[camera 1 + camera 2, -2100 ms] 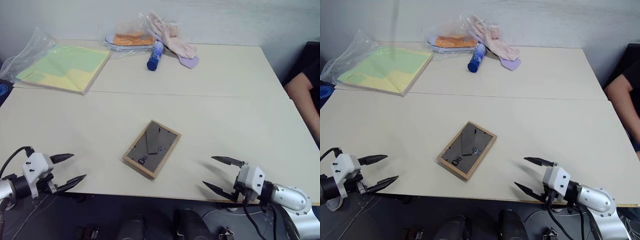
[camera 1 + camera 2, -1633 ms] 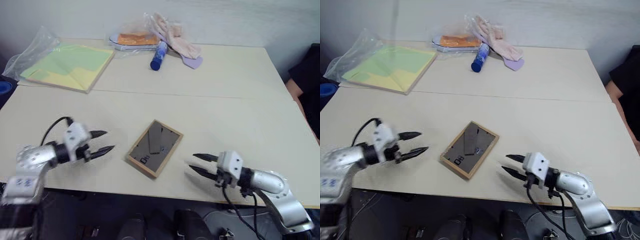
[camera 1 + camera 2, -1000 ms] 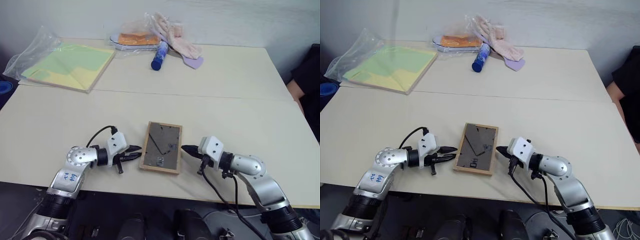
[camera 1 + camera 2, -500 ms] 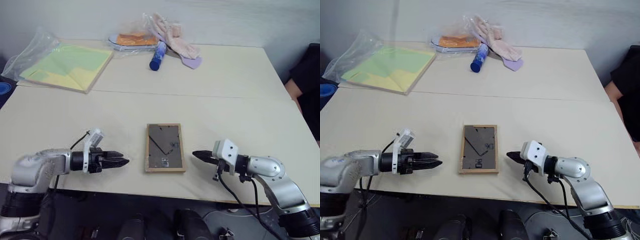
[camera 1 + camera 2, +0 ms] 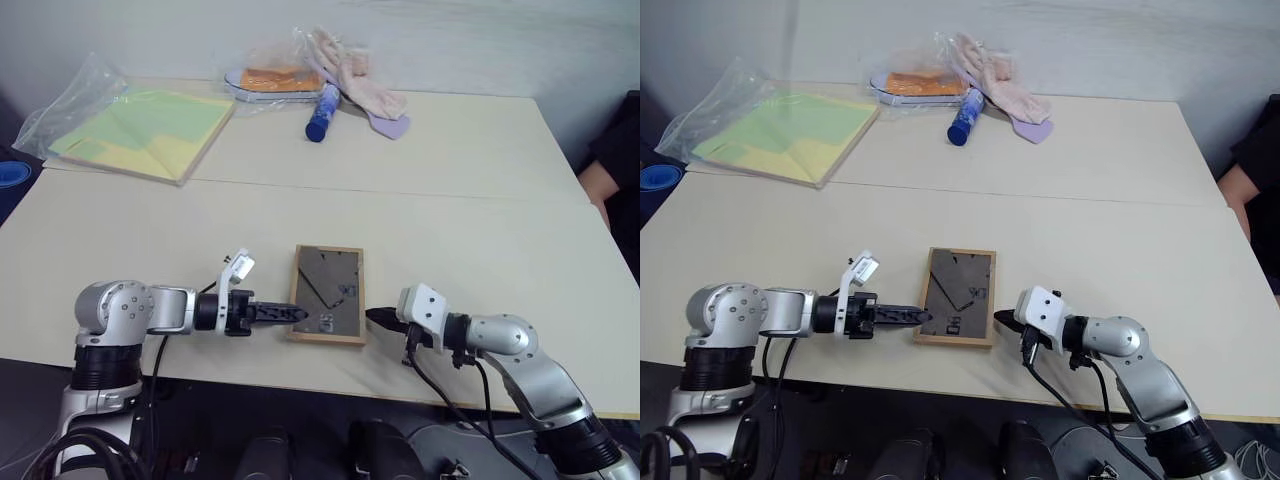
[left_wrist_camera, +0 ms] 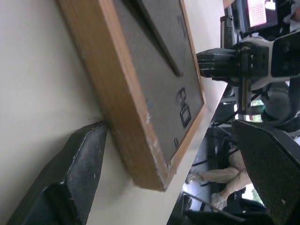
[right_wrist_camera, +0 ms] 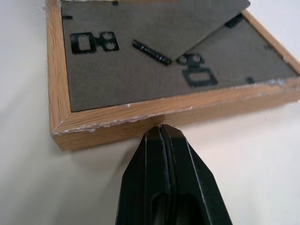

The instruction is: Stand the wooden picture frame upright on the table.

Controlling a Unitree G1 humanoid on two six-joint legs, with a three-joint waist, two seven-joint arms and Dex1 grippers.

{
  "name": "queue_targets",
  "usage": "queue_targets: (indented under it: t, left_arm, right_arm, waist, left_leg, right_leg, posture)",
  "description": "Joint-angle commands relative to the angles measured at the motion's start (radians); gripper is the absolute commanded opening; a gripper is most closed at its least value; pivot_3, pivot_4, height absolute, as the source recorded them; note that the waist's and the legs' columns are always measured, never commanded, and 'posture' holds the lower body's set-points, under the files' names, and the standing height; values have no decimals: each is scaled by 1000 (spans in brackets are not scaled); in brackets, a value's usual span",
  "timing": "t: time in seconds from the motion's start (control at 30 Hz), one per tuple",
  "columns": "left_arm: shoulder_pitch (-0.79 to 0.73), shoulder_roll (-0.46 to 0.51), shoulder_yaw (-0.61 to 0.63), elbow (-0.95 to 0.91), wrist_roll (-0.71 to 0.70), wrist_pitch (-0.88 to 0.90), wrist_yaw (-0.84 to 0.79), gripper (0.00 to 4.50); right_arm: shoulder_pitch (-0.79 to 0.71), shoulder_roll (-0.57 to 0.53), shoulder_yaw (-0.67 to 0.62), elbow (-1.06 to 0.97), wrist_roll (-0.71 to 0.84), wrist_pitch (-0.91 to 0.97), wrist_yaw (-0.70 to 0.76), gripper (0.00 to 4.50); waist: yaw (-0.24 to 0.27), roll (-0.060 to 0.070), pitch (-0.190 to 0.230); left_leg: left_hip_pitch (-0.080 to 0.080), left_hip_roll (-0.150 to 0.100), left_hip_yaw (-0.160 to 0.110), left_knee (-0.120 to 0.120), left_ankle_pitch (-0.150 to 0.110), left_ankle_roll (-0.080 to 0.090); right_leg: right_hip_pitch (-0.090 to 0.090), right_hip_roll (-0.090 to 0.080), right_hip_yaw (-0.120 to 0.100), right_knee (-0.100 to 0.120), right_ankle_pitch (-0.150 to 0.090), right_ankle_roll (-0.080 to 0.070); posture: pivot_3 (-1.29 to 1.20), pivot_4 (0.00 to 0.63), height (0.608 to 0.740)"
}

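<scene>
Frame [image 5: 328, 294] sides: left gripper [image 5: 296, 313] and right gripper [image 5: 372, 317] crowd both long edges.
Beyond frame: bare table [image 5: 450, 240].
Far edge: board [image 5: 140, 132], bottle [image 5: 322, 103], cloth [image 5: 355, 76].

I see the picture frame [image 5: 328, 294] with its pale wood rim and dark grey-brown back on the cream table [image 5: 470, 230]. Beyond the frame lie a green-and-yellow board [image 5: 140, 132], a blue bottle [image 5: 322, 113] and pink cloth [image 5: 355, 75].
</scene>
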Motion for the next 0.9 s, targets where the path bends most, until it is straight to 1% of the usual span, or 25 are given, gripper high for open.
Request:
queue_targets:
  t: [0.03, 0.07, 0.17, 0.27, 0.33, 0.37, 0.43, 0.57, 0.6, 0.67, 0.8, 0.87, 0.9]
  left_arm:
    - [-12, -63, -40, 63, -129, 9, 117, 4455]
    - [-15, -67, -44, 70, -161, 9, 140, 4455]
    - [-23, -89, -29, 97, -224, 9, 216, 3880]
    - [-29, -97, -3, 140, -306, 9, 279, 2992]
    - [-26, -93, -6, 147, -343, 9, 314, 2425]
    - [-21, -86, -16, 138, -363, 9, 319, 2071]
    - [-16, -77, -26, 124, -378, 9, 342, 1554]
    - [-14, -63, 2, 99, -334, 9, 375, 1554]
    - [-16, -46, 6, 80, -308, 9, 370, 1743]
    - [-17, -3, 3, 77, -302, 9, 364, 2158]
    - [-11, 101, -32, 58, -330, 9, 340, 3421]
    - [-10, 143, -44, 62, -359, 9, 360, 4048]
    - [-5, 164, -54, 61, -397, 9, 367, 4295]
  right_arm:
    - [-12, 9, 14, -48, -1, 0, -1, 0]
    - [-13, 12, 15, -50, -3, 2, -3, 0]
    - [-14, 20, 15, -49, -11, 7, -9, 0]
    - [-10, 22, 12, -41, -17, 0, -12, 0]
    - [-8, 26, 12, -35, -22, -4, -15, 0]
    - [-7, 27, 12, -33, -25, -7, -16, 0]
    - [-5, 31, 11, -30, -28, -8, -17, 0]
    - [-1, 33, 7, -24, -35, -14, -16, 0]
    - [1, 32, 5, -22, -35, -16, -15, 0]
    - [3, 32, 2, -20, -37, -18, -14, 0]
    - [8, 28, 3, -18, -42, -26, -11, 0]
    - [14, 21, 0, -28, -41, -25, -8, 0]
    - [19, 14, 0, -36, -42, -25, -3, 0]
  waist:
    - [6, 0, 0]
    - [8, 0, -1]
    - [8, 0, -1]
    - [6, 0, -1]
    - [4, 0, -1]
    - [2, 0, -1]
    - [-1, 0, -1]
    - [-10, 0, -1]
    - [-12, 0, -1]
    - [-17, 0, -1]
    - [-27, 0, -1]
    - [-31, 0, -1]
    - [-32, 0, -1]
  left_leg:
    - [0, 0, 0, 0, 0, 0]
    - [0, 0, 0, 0, 0, 0]
    - [0, -1, 0, 0, 0, 0]
    - [0, -1, 0, 0, 0, 0]
    - [0, -1, 0, 0, 0, 0]
    - [-1, 0, 0, 0, 0, 0]
    - [-1, 0, 0, 0, 0, -1]
    - [-1, 0, 0, 0, 1, -2]
    - [-1, 0, 0, 0, 1, -2]
    - [-1, 0, 0, 0, 1, -2]
    - [0, 2, 1, -1, 2, -5]
    - [0, 3, 1, -1, 2, -5]
    - [1, 3, 1, -2, 2, -6]
  right_leg:
    - [0, 0, 0, 0, 0, 0]
    - [0, 0, 0, 0, 0, 0]
    - [1, 0, 0, 0, 0, 0]
    - [0, 0, 0, 0, 0, 0]
    - [0, 0, -1, -1, 0, 0]
    - [-1, 1, -1, -1, 0, 0]
    - [-1, 1, -1, -1, 0, 0]
    - [-1, 1, -1, -1, 0, 0]
    - [-1, 2, -1, -1, 0, 0]
    - [-1, 2, -1, -1, 0, 0]
    - [-2, 3, 0, -1, 0, 0]
    - [-2, 4, 0, -1, 0, 0]
    - [-2, 4, 0, -1, 0, 0]
  posture:
    - [0, 150, 740]
    - [0, 150, 740]
    - [0, 150, 740]
    - [0, 150, 740]
    - [0, 150, 740]
    - [0, 150, 740]
    - [0, 150, 740]
    - [0, 150, 740]
    - [0, 150, 740]
    - [0, 150, 740]
    - [0, 150, 740]
    - [0, 150, 740]
    - [0, 150, 740]
